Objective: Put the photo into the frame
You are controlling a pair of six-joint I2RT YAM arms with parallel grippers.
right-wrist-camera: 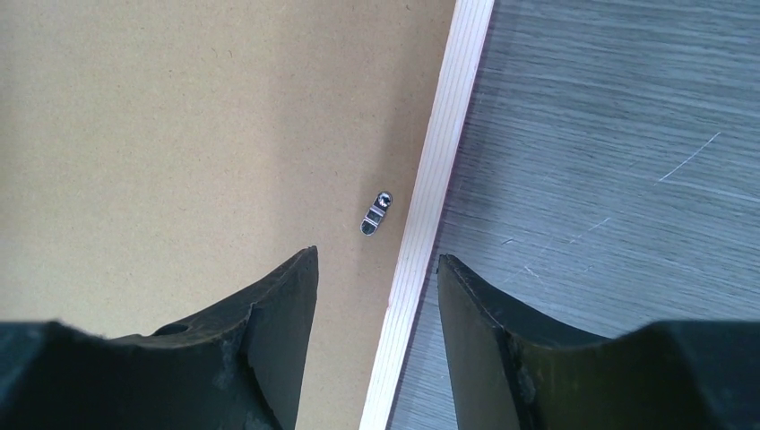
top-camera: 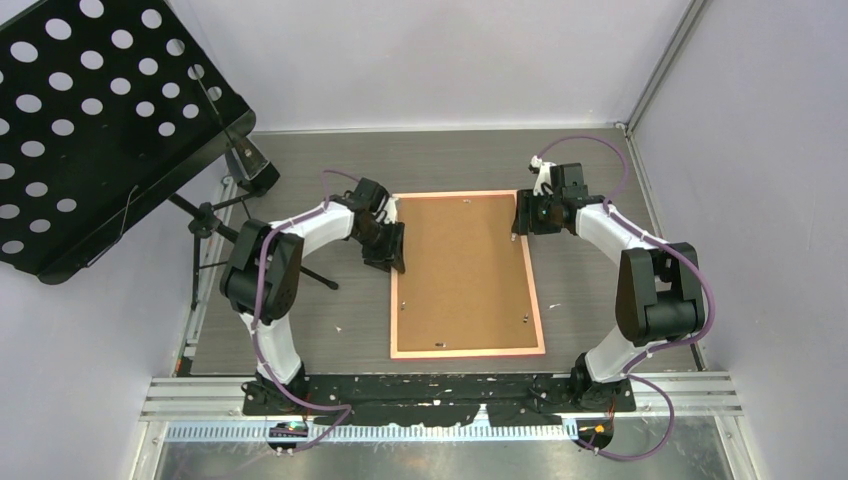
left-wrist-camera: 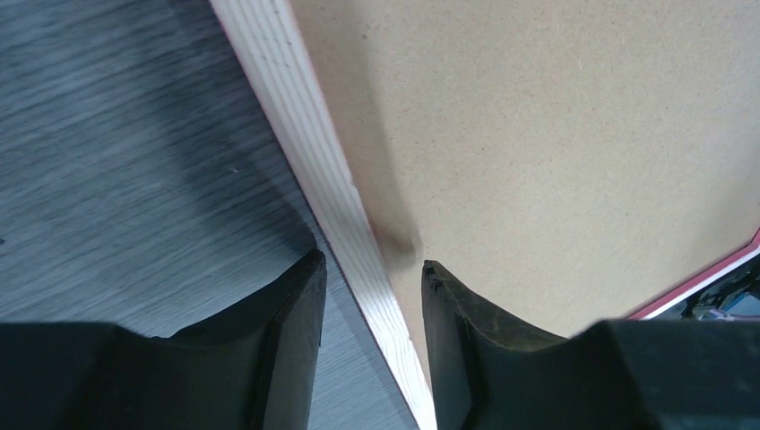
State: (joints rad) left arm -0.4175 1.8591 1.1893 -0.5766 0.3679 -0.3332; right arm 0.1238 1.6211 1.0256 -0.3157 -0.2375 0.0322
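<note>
The frame (top-camera: 468, 352) lies face down in the middle of the table, its brown backing board (top-camera: 462, 270) up and its pink-orange rim around it. The photo is hidden. My left gripper (top-camera: 390, 250) straddles the frame's left rail (left-wrist-camera: 305, 134); in the left wrist view the gripper (left-wrist-camera: 370, 262) stands open, one finger over the table and the other over the board (left-wrist-camera: 556, 134). My right gripper (top-camera: 522, 215) straddles the right rail (right-wrist-camera: 439, 161) near the far corner. It (right-wrist-camera: 376, 255) is open too, with a gap on both sides of the rail and a small metal clip (right-wrist-camera: 376, 213) just ahead.
A black perforated music stand (top-camera: 90, 120) fills the far left, its tripod legs (top-camera: 215, 225) reaching onto the table beside the left arm. White walls close the back and the right side. Metal rails run along the near edge.
</note>
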